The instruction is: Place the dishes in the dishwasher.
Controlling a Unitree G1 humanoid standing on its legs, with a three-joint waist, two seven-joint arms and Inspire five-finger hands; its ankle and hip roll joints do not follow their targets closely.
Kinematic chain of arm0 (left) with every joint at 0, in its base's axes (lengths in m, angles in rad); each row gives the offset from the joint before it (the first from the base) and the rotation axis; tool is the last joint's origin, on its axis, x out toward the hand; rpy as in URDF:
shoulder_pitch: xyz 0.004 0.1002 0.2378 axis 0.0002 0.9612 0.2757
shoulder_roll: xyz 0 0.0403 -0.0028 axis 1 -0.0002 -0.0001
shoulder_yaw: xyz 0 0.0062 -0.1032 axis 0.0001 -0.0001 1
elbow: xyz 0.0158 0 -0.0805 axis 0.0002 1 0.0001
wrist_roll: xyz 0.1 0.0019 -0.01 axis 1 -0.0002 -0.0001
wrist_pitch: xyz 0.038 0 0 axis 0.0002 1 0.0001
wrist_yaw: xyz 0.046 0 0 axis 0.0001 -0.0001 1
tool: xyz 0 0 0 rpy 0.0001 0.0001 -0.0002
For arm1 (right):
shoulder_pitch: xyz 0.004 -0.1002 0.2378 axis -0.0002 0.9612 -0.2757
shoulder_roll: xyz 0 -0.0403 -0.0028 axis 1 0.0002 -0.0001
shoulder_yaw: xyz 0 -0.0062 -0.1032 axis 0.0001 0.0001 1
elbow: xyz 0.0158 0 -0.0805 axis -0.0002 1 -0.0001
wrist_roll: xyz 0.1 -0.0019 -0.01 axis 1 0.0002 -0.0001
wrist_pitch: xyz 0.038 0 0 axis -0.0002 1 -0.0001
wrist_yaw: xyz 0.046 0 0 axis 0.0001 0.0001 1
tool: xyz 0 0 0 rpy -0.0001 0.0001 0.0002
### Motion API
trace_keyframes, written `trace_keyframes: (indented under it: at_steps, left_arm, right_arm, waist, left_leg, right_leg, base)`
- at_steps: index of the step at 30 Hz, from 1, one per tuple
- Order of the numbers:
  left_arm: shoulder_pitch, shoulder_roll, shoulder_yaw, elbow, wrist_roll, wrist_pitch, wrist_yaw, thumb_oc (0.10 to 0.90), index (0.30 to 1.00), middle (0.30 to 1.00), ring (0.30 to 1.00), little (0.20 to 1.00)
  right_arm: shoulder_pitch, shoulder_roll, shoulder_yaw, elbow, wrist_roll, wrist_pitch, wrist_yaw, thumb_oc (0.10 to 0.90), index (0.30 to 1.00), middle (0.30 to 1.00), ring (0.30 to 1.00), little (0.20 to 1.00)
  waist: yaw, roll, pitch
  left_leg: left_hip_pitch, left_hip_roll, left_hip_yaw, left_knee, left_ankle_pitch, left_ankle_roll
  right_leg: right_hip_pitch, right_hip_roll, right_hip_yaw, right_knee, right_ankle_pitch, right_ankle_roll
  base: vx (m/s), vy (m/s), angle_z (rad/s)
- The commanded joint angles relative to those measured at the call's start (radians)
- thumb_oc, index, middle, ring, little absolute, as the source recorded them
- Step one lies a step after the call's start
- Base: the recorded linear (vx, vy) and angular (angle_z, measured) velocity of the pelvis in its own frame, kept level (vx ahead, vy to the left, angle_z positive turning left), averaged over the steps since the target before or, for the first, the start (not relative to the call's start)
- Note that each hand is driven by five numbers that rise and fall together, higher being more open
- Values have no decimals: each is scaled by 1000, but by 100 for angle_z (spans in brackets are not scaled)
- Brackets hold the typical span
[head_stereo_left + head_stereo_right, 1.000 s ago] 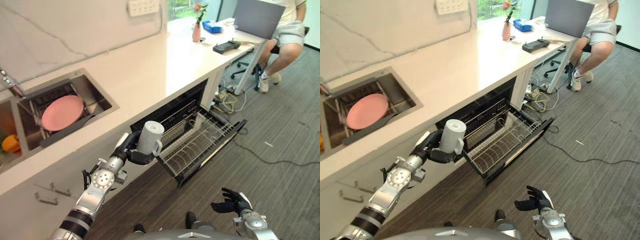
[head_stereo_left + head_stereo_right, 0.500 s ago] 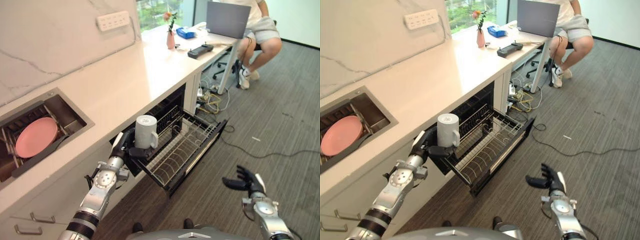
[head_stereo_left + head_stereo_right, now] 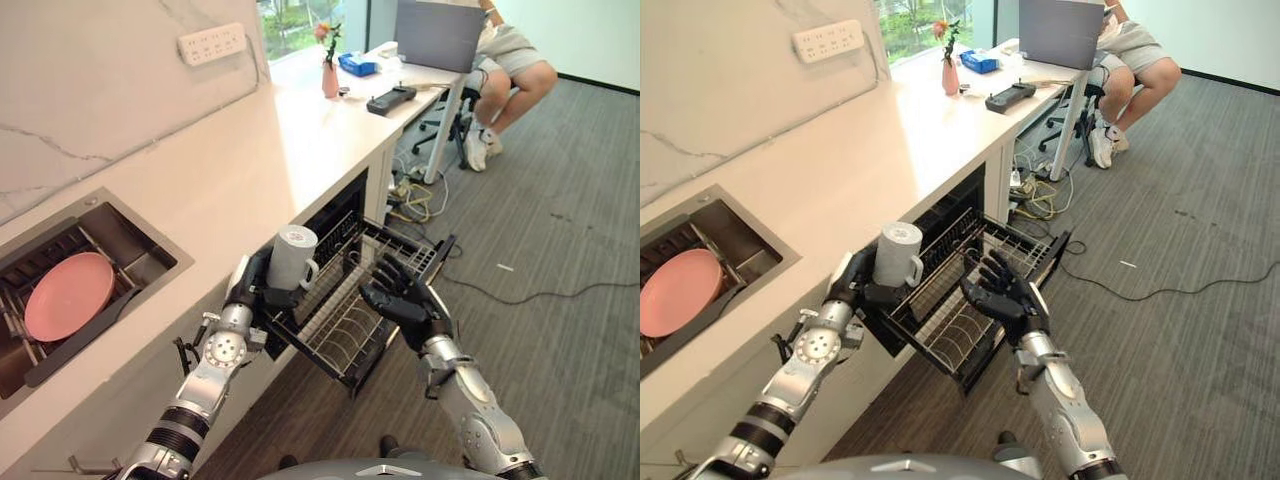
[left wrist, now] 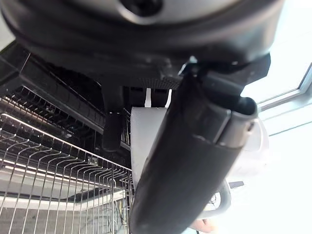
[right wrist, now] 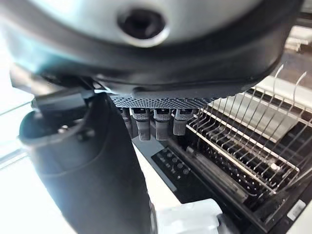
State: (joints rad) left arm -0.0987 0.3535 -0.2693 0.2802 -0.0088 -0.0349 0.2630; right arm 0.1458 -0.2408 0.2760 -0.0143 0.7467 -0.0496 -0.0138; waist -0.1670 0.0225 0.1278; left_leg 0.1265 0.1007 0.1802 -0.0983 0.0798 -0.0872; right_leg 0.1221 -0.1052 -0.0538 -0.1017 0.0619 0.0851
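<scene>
My left hand gripped the mug over the rack, right hand spread open nearby; passing it to the right hand looked next.

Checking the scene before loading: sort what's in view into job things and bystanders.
Job: mug in left hand; right hand open over dishwasher rack; pink plate in sink.
Bystanders: vase, laptop, seated person, floor cable.

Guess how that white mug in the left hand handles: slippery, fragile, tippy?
The mug looks glazed and smooth, so probably slick against the left hand curled round its lower part. It seems rigid ceramic, likely to chip on the wire rack. Taller than wide, with a side handle, it may tip on the tines.
</scene>
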Motion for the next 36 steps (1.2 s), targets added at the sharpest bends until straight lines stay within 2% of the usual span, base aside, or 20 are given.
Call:
trace_keyframes:
  at_steps: [1, 8, 19, 28, 32, 36]
  left_arm:
    - [-210, 10, -30, 21, 115, -84, 121, 400, 300, 300, 300, 300]
    - [-243, -11, -108, 10, 187, -61, 158, 400, 300, 300, 300, 300]
    - [-290, -23, -155, 23, 189, -58, 130, 400, 300, 300, 300, 300]
    - [-332, -50, -201, 53, 177, -49, 124, 400, 300, 300, 300, 300]
    - [-373, -80, -249, 81, 167, -45, 136, 400, 300, 300, 300, 300]
    - [-374, -80, -250, 81, 167, -45, 136, 400, 300, 300, 300, 300]
  right_arm:
    - [-85, -24, -29, -116, 73, -128, -12, 800, 900, 900, 900, 900]
    - [-200, -24, 62, -96, 80, -105, -101, 800, 900, 900, 900, 900]
    - [-259, -35, 110, -36, 97, -65, -100, 800, 900, 900, 900, 900]
    - [-338, -4, 167, 1, 112, -47, -122, 800, 900, 900, 900, 900]
    - [-402, 32, 206, 52, 71, -44, -161, 800, 900, 900, 900, 900]
    - [-403, 32, 206, 53, 70, -44, -161, 800, 900, 900, 900, 900]
  waist:
    - [15, -4, -53]
    - [35, -7, -58]
    - [54, -7, -62]
    - [68, -9, -62]
    - [74, -10, -59]
    - [75, -11, -59]
  left_leg:
    - [41, -5, 19, 38, -144, 9]
    - [40, -4, 11, 29, -142, 10]
    - [30, 4, -23, 14, -125, -1]
    - [21, 6, -42, 11, -120, -4]
    - [16, 7, -51, 11, -119, -3]
    - [16, 7, -51, 11, -119, -3]
  right_leg:
    - [-35, -69, -28, 40, -76, 98]
    - [-32, -68, -33, 26, -70, 98]
    - [-13, -60, -68, 17, -81, 91]
    - [-5, -54, -83, 14, -81, 83]
    - [-2, -51, -90, 14, -76, 79]
    - [-2, -51, -90, 14, -76, 79]
  base:
    - [23, -4, -7]
    - [14, -8, -1]
    - [11, -25, 9]
    - [0, -15, 8]
    - [-15, -9, 8]
    - [-2, -1, 2]
